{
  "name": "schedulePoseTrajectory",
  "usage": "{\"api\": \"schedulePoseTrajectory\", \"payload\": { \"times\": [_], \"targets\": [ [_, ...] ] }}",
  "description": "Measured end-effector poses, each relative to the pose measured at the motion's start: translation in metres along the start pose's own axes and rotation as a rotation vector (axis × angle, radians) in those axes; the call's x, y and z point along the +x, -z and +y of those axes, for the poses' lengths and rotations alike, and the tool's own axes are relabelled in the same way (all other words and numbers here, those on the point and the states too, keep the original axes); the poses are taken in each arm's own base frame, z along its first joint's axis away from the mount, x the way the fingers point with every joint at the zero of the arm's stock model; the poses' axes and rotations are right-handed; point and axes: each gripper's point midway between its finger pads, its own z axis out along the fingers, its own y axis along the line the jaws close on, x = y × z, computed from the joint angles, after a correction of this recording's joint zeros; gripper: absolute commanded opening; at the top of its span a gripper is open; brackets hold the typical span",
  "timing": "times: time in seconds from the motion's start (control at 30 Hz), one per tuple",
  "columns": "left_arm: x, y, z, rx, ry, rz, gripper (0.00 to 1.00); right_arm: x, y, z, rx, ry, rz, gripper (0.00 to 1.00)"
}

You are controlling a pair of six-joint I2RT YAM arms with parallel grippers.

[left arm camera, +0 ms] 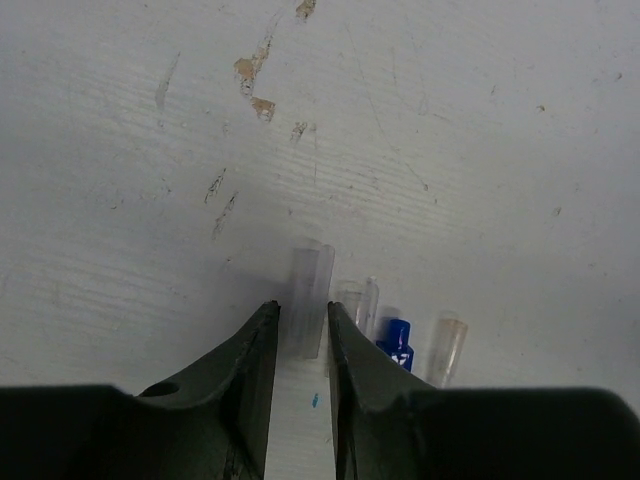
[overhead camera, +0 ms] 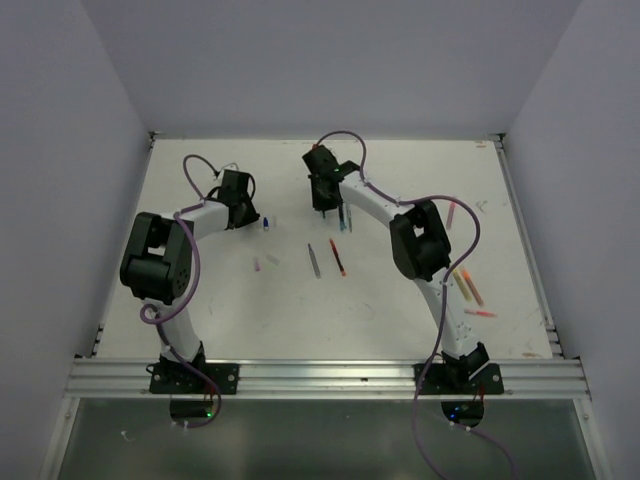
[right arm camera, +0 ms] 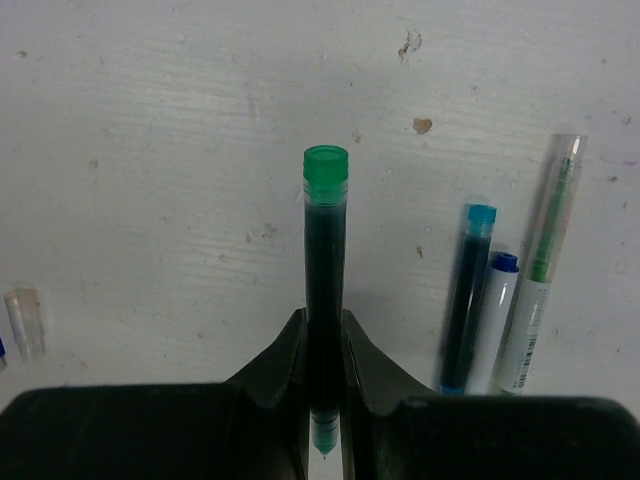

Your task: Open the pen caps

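Right pincer clenched on green pen, likely light and slick, best held mid-barrel; left pincer straddles clear cap, grip unclear.

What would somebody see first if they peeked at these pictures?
The right gripper pinches a dark green pen, its bright green end poking out ahead over the white table. The left gripper hangs low with its fingers slightly apart on either side of a see-through cap, with a little blue cap close by.
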Motion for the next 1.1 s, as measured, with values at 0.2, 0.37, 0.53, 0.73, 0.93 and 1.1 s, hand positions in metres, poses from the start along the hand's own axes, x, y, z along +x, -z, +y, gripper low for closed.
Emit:
{"api": "schedulePoseTrajectory", "payload": {
  "times": [0.2,0.37,0.53,0.73,0.93,1.1],
  "targets": [
    [0.000,0.000,-0.002,0.011,0.001,0.003,0.37,-0.001,0.001,-0.006,0.030,0.013,-0.003,0.20],
    [0.000,0.000,-0.003,0.016,0.002,0.002,0.41,0.003,-0.002,-0.008,0.040,0.021,0.007,0.27],
    [-0.001,0.000,-0.004,0.019,0.003,-0.002,0.46,0.006,-0.006,-0.011,0.054,0.032,0.016,0.29],
    [-0.002,0.001,-0.004,0.020,0.006,-0.004,0.50,0.006,-0.008,-0.013,0.059,0.044,0.013,0.33],
    [0.000,0.004,-0.003,0.020,0.010,-0.001,0.52,0.003,-0.009,-0.012,0.053,0.064,0.000,0.38],
    [0.006,0.011,0.002,0.013,0.012,0.012,0.53,-0.003,-0.005,-0.010,0.038,0.075,-0.028,0.41]
  ]
}}
